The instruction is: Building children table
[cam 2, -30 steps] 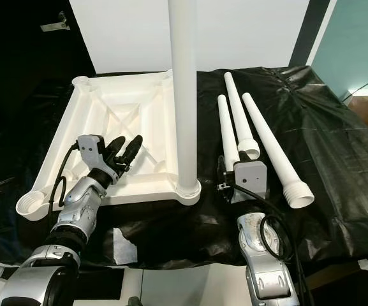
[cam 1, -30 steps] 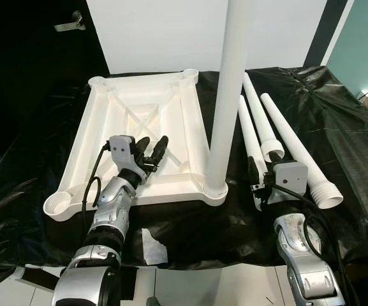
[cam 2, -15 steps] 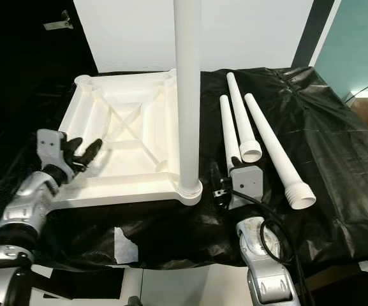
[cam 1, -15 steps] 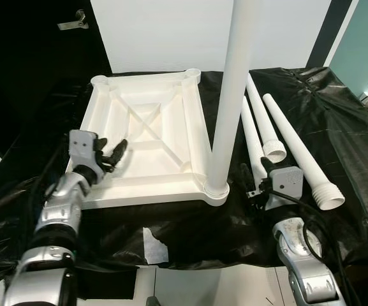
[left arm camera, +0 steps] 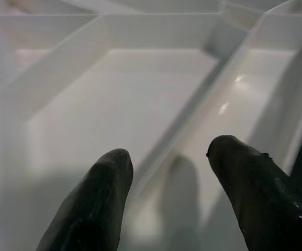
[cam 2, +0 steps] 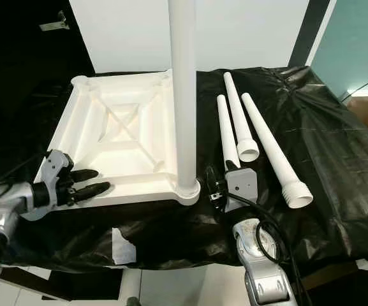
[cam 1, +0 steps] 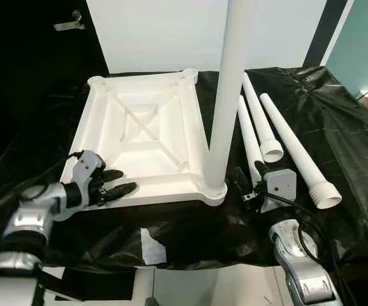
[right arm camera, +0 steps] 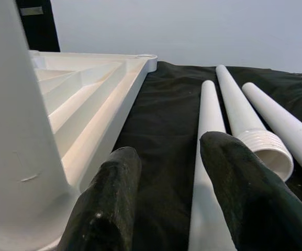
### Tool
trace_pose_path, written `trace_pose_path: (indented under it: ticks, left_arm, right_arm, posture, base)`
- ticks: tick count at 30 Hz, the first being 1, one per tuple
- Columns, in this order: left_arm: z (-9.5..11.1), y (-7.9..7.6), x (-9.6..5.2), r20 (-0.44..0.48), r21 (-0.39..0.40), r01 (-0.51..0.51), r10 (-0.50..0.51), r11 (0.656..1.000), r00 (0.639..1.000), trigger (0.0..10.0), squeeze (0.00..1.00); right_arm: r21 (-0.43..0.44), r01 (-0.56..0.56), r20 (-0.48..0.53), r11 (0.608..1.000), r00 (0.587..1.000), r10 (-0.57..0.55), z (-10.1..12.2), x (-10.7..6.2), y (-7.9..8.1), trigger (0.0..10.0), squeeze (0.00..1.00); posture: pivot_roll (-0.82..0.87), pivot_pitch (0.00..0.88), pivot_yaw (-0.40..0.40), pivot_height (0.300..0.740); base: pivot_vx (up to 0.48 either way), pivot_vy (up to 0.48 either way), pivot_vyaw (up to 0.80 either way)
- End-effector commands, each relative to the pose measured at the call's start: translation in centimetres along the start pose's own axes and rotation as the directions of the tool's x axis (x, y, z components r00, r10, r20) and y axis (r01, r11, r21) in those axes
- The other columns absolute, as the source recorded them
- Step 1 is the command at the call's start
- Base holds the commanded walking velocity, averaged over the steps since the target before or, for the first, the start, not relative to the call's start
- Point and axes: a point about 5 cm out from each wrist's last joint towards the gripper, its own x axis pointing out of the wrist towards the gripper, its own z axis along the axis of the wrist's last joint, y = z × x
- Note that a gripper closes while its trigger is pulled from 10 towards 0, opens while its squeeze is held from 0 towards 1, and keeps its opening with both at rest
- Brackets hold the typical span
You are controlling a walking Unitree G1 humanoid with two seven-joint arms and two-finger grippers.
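A white tabletop [cam 1: 139, 127] lies upside down on the black sheet. One white leg [cam 1: 225, 95] stands upright in its near right corner socket. Three loose legs [cam 1: 292, 146] lie side by side to the right of it. My left gripper [cam 1: 125, 180] reaches in from the left at the near left corner. It is open, its fingers [left arm camera: 98, 198] pointing right over the ribbed underside near the front rim. My right gripper [cam 1: 247, 178] rests open by the near end of the nearest loose leg [right arm camera: 205, 172], holding nothing.
The black plastic sheet [cam 1: 337, 127] covers the whole work surface and is wrinkled. A pale torn patch [cam 1: 148, 245] shows at its front edge. A white wall stands behind, with a dark area to the left.
My left arm swung out to the left and now reaches the near left corner from the side, fingers turned to the right. The right gripper has hardly moved.
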Motion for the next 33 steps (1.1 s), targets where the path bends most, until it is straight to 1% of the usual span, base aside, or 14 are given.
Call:
trace_pose_path:
  ticks: [1, 3, 4, 6, 9, 13, 16, 19, 21, 27, 28, 29, 31, 33]
  left_arm:
    - [-0.4, -0.6, -0.5, -0.054, -0.012, 0.142, -0.142, 0.99, 0.988, 10.0, 0.0]
    - [-0.4, -0.6, -0.5, -0.056, -0.011, 0.145, -0.146, 0.989, 0.988, 10.0, 0.0]
    - [-0.3, -0.6, -0.5, -0.066, -0.004, 0.167, -0.167, 0.986, 0.984, 10.0, 0.0]
    - [0.1, -0.8, -0.9, -0.043, -0.025, 0.258, -0.259, 0.966, 0.965, 10.0, 0.0]
    - [0.4, -1.1, -1.4, -0.012, -0.043, 0.339, -0.339, 0.94, 0.941, 10.0, 0.0]
    - [0.6, -1.0, -1.8, 0.013, -0.051, 0.358, -0.358, 0.932, 0.934, 10.0, 0.0]
    - [1.2, -0.8, -2.4, 0.072, -0.074, 0.387, -0.382, 0.919, 0.921, 10.0, 0.0]
    - [1.2, -1.0, -2.8, 0.07, -0.08, 0.413, -0.408, 0.907, 0.91, 10.0, 0.0]
    - [0.9, -1.8, -3.2, 0.056, -0.084, 0.452, -0.449, 0.888, 0.892, 10.0, 0.0]
    - [0.6, -2.7, -3.8, 0.05, -0.093, 0.492, -0.49, 0.866, 0.87, 10.0, 0.0]
    - [0.6, -2.7, -3.8, 0.05, -0.093, 0.492, -0.49, 0.866, 0.87, 10.0, 0.0]
    - [0.5, -3.1, -3.8, 0.044, -0.095, 0.509, -0.508, 0.855, 0.86, 10.0, 0.0]
    - [-0.7, -4.4, -3.3, -0.01, -0.101, 0.557, -0.561, 0.824, 0.828, 10.0, 0.0]
    - [-1.1, -4.7, -3.0, -0.021, -0.104, 0.567, -0.571, 0.817, 0.82, 10.0, 0.0]
  right_arm:
    - [0.012, -0.019, -0.011, 1.0, 1.0, 0.019, -0.2, 0.2, 0.0, 10.0, 0.0]
    - [0.011, -0.021, -0.012, 1.0, 1.0, 0.021, -0.2, 0.2, 0.0, 10.0, 0.0]
    - [0.011, -0.047, -0.019, 0.999, 0.999, 0.048, -0.3, 0.3, 0.2, 10.0, 0.0]
    - [0.01, -0.078, -0.037, 0.997, 0.996, 0.079, -0.5, 0.3, 0.4, 10.0, 0.0]
    - [0.007, -0.083, -0.05, 0.997, 0.995, 0.083, -0.8, 0.3, 0.4, 10.0, 0.0]
    - [0.002, -0.075, -0.06, 0.997, 0.995, 0.074, -1.0, 0.2, 0.3, 10.0, 0.0]
    - [-0.004, -0.067, -0.07, 0.998, 0.995, 0.066, -1.2, 0.2, 0.1, 10.0, 0.0]
    - [-0.006, -0.069, -0.077, 0.998, 0.995, 0.069, -1.3, 0.2, 0.0, 10.0, 0.0]
    - [-0.011, -0.075, -0.083, 0.997, 0.994, 0.073, -1.4, 0.2, -0.2, 10.0, 0.0]
    - [-0.017, -0.079, -0.089, 0.997, 0.993, 0.077, -1.5, 0.3, -0.4, 10.0, 0.0]
    - [-0.017, -0.079, -0.089, 0.997, 0.993, 0.077, -1.5, 0.3, -0.4, 10.0, 0.0]
    - [-0.02, -0.079, -0.09, 0.997, 0.993, 0.077, -1.5, 0.3, -0.5, 10.0, 0.0]
    - [-0.023, -0.079, -0.093, 0.997, 0.993, 0.077, -1.6, 0.4, -0.6, 10.0, 0.0]
    - [-0.024, -0.079, -0.092, 0.997, 0.993, 0.076, -1.5, 0.4, -0.6, 10.0, 0.0]
  posture:
    - [-0.09, 0.014, 0.039, 0.74]
    - [-0.09, 0.014, 0.039, 0.74]
    - [-0.09, 0.017, 0.038, 0.74]
    - [-0.09, 0.018, 0.037, 0.74]
    - [-0.09, 0.019, 0.038, 0.74]
    - [-0.09, 0.02, 0.038, 0.74]
    - [-0.09, 0.022, 0.034, 0.74]
    - [-0.09, 0.022, 0.032, 0.74]
    - [-0.09, 0.02, 0.024, 0.74]
    - [-0.09, 0.019, 0.018, 0.74]
    - [-0.09, 0.019, 0.018, 0.74]
    - [-0.08, 0.019, 0.017, 0.74]
    - [-0.08, 0.018, 0.015, 0.74]
    - [-0.08, 0.018, 0.011, 0.74]
  base:
    - [0.0, 0.0, 0.0]
    - [0.0, 0.0, 0.0]
    - [0.0, 0.0, 0.0]
    - [0.0, 0.0, 0.0]
    - [0.0, 0.0, 0.0]
    - [0.0, 0.0, 0.0]
    - [0.0, 0.0, 0.0]
    - [0.0, 0.0, 0.0]
    - [0.0, 0.0, 0.0]
    - [0.0, 0.0, 0.0]
    - [0.0, 0.0, 0.0]
    - [0.0, 0.0, 0.0]
    - [0.0, 0.0, 0.0]
    - [0.0, 0.0, 0.0]
